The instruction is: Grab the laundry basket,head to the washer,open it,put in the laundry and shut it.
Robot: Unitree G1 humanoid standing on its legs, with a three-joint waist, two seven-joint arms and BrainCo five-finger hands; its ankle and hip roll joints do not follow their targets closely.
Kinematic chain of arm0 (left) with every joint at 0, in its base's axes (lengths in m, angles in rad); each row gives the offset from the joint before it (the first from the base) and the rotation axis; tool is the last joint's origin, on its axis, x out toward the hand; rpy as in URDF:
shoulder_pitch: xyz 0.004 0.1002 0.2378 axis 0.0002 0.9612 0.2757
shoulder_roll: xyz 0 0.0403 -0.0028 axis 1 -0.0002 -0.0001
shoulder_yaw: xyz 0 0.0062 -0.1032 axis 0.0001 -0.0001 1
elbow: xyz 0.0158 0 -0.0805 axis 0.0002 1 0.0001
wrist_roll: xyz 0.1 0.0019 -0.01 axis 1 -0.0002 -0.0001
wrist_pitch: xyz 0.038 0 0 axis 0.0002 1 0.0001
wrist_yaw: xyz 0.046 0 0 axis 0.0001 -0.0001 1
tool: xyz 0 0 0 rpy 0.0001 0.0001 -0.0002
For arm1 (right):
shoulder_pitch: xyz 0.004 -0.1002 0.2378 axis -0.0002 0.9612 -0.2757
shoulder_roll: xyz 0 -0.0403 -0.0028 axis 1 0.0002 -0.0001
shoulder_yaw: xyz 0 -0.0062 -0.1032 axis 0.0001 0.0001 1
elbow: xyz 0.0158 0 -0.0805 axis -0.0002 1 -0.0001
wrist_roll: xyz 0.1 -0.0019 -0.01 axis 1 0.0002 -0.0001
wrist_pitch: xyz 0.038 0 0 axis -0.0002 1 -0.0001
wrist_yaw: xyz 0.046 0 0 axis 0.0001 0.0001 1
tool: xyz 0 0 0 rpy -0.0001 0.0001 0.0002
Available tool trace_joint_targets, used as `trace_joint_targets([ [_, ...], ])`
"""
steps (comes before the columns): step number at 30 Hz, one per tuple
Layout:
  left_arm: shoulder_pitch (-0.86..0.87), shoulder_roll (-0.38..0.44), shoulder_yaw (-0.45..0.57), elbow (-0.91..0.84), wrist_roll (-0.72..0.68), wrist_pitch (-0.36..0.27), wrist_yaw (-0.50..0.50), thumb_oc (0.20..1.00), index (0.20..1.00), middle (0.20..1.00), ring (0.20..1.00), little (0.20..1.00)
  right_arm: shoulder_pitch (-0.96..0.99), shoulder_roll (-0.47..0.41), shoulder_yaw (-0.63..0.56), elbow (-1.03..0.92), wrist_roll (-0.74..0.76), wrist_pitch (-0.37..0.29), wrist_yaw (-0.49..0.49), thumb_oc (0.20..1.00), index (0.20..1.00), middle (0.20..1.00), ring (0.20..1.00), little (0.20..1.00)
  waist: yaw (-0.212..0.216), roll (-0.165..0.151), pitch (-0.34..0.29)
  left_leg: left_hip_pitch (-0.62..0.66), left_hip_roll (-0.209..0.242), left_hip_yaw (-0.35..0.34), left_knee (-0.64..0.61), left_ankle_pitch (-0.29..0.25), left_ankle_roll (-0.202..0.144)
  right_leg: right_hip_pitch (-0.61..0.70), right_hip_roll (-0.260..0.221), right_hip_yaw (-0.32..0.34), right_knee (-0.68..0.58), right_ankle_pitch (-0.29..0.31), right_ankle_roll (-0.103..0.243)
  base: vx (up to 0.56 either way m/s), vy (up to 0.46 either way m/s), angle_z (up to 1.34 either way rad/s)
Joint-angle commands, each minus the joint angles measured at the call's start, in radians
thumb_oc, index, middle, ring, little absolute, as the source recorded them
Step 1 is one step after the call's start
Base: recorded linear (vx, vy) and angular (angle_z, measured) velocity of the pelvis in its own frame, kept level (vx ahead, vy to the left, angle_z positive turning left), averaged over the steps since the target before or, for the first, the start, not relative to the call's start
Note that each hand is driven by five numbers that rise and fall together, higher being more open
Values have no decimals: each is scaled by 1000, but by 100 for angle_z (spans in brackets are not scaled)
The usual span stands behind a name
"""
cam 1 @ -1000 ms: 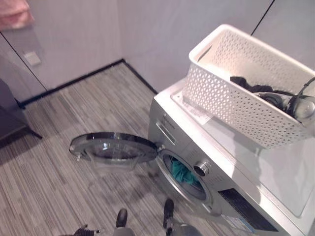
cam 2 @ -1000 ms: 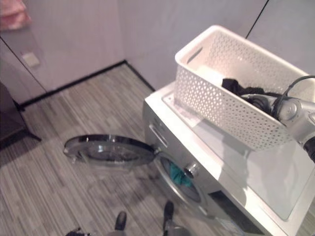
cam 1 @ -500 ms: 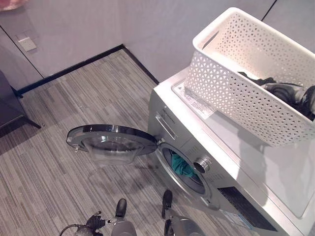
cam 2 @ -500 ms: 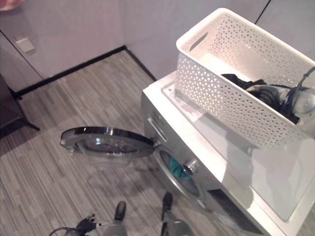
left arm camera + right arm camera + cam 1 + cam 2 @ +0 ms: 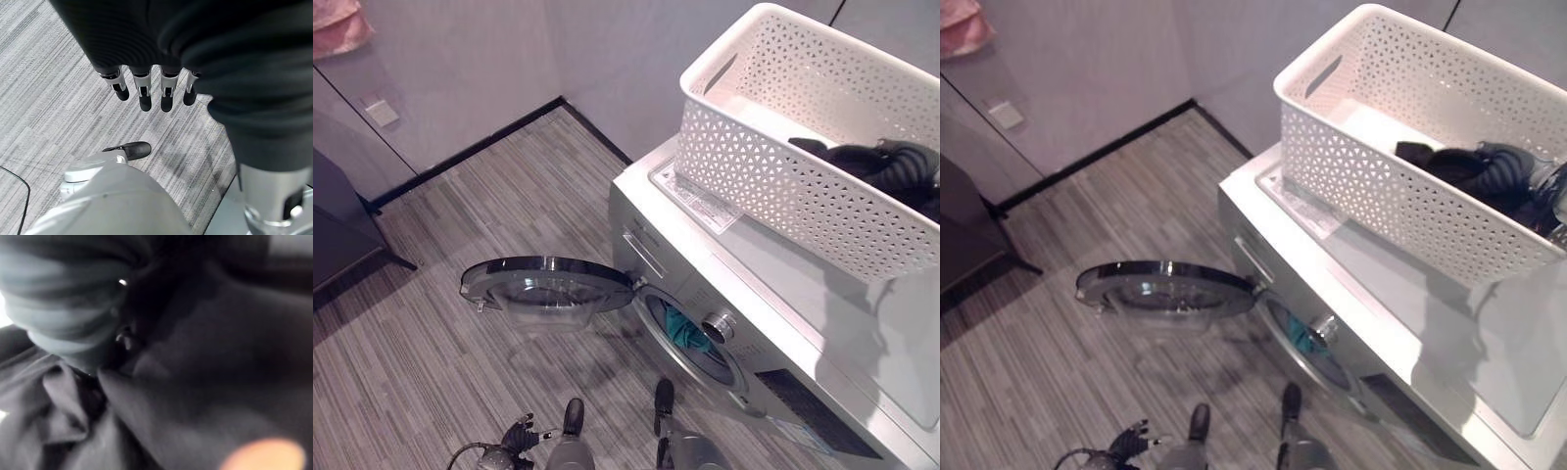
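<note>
At the upper right of the head views the white basket [image 5: 773, 166] sits on top of the washer [image 5: 773, 323], dark laundry [image 5: 1469, 171] heaped at its right end. The right hand [image 5: 1555, 191] is down in that heap, its fingers buried in cloth, so whether they grip cannot be told. The left hand [image 5: 151, 90] hangs over the floor [image 5: 460, 245] with fingers straight and empty. The door [image 5: 543, 284] stands open at centre, a teal garment [image 5: 680, 328] already in the drum. The risk seems to be a weak hold: cloth could slip off and land on the washer or floor, or snag the basket and drag it.
</note>
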State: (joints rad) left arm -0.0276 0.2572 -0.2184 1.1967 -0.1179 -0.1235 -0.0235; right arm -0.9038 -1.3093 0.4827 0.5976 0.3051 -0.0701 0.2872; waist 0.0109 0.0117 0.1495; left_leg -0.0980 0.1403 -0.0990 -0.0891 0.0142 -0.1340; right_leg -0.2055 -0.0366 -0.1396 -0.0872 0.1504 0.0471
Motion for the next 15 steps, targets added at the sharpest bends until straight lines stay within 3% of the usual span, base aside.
trace_joint_targets([
  [1, -4, 41, -26, 65, 5, -2, 19, 1000, 1000, 1000, 1000, 1000, -40, 34, -128, -26, 115, -58, -183, 200, 200, 200, 200, 200, -17, -70, -25, 79, -5, 59, 2, -51, 45, 83, -47, 41, 92, -177, 60, 32, 13, -5],
  [2, -4, 40, -25, 72, 8, 1, 18, 1000, 1000, 1000, 1000, 1000, -25, 52, -168, -30, 116, -63, -215, 200, 200, 200, 200, 200, -17, -72, -31, 80, -8, 57, 2, -51, 47, 85, -49, 41, 91, -177, 60, 57, 35, -1],
  [3, -15, 42, -18, 102, 19, 17, 33, 1000, 1000, 1000, 1000, 1000, -85, 115, -217, -73, 83, -60, -318, 200, 200, 200, 200, 200, -16, -70, -46, 94, -12, 61, 4, -60, 52, 95, -52, 46, 96, -178, 59, 46, 35, 3],
  [9, -18, 24, 8, 128, 66, 56, 62, 1000, 1000, 1000, 1000, 1000, -51, 225, -349, -357, -90, -44, -443, 200, 200, 200, 200, 200, -17, -58, -86, 141, -23, 63, 8, -89, 66, 141, -57, 54, 106, -193, 54, 48, 28, -9],
  [15, -19, 22, 5, 112, 82, 64, 82, 1000, 1000, 1000, 1000, 1000, -77, 267, -404, -399, -292, -4, -573, 200, 200, 200, 200, 200, -4, -53, -105, 165, -30, 53, 13, -100, 76, 174, -62, 52, 109, -203, 52, 24, 22, 5],
])
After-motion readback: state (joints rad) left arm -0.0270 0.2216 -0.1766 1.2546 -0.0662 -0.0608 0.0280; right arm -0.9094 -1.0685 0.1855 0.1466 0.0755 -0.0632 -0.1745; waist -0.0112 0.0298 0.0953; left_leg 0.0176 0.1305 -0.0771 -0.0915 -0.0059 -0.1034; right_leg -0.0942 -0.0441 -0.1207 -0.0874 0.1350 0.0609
